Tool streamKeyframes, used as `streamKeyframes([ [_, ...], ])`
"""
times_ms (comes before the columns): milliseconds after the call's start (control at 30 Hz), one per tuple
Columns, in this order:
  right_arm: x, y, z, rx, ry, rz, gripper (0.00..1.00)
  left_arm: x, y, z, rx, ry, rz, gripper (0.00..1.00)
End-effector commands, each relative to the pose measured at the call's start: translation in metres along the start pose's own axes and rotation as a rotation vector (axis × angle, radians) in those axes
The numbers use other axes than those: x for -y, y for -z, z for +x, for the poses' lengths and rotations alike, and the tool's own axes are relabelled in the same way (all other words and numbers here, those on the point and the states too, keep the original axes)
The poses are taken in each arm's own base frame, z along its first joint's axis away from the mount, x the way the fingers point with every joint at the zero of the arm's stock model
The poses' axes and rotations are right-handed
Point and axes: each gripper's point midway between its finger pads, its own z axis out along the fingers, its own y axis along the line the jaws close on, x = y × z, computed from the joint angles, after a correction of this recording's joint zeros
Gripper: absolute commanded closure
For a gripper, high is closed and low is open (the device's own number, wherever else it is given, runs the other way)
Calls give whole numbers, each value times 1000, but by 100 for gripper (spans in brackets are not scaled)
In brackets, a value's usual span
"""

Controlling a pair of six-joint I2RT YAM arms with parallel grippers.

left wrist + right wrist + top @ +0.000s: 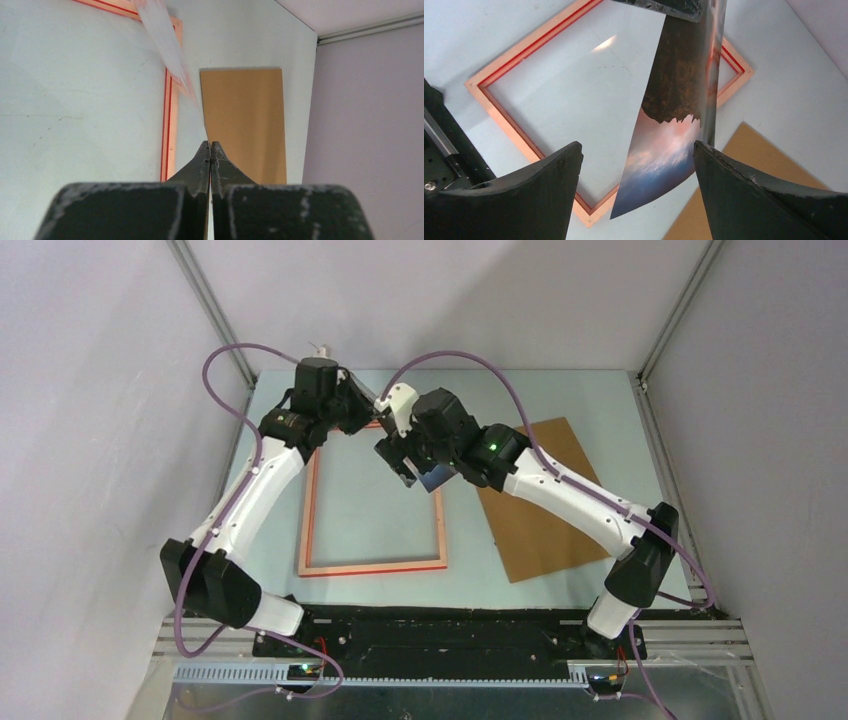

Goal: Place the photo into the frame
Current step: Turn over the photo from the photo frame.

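The photo (674, 100) hangs edge-down in the air over the frame, dark rock above, pink mist and blue sky below. My left gripper (210, 144) is shut on its upper edge; in the left wrist view the photo (165, 40) shows only as a thin pale strip running away from the fingertips. My right gripper (637, 145) is open, one jaw on each side of the photo's lower part. The photo's edge lies close to the right-hand finger (744, 195). The frame (375, 566) lies flat on the table, pale wood side up with a red inner line.
A plain brown backing board (540, 520) lies flat to the right of the frame. Grey walls enclose the table on the left, back and right. Both arms meet over the frame's far right corner (744, 72).
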Motion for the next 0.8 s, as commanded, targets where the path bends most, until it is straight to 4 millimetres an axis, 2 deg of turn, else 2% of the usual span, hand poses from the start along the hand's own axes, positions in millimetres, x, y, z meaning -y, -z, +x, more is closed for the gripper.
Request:
streamKeyframes([
  [0, 7, 5, -18, 64, 55, 90, 16, 8, 17, -9, 46, 83, 25, 100],
  [167, 9, -9, -11, 34, 117, 161, 20, 10, 25, -8, 52, 115, 36, 100],
  [333, 10, -17, -10, 21, 152, 203, 28, 10, 28, -2, 43, 150, 41, 100],
  [500, 11, -28, 0, -14, 174, 229, 36, 14, 32, 1, 33, 170, 65, 99],
  [767, 16, -30, 1, -22, 191, 252, 50, 11, 34, 5, 35, 169, 76, 98],
])
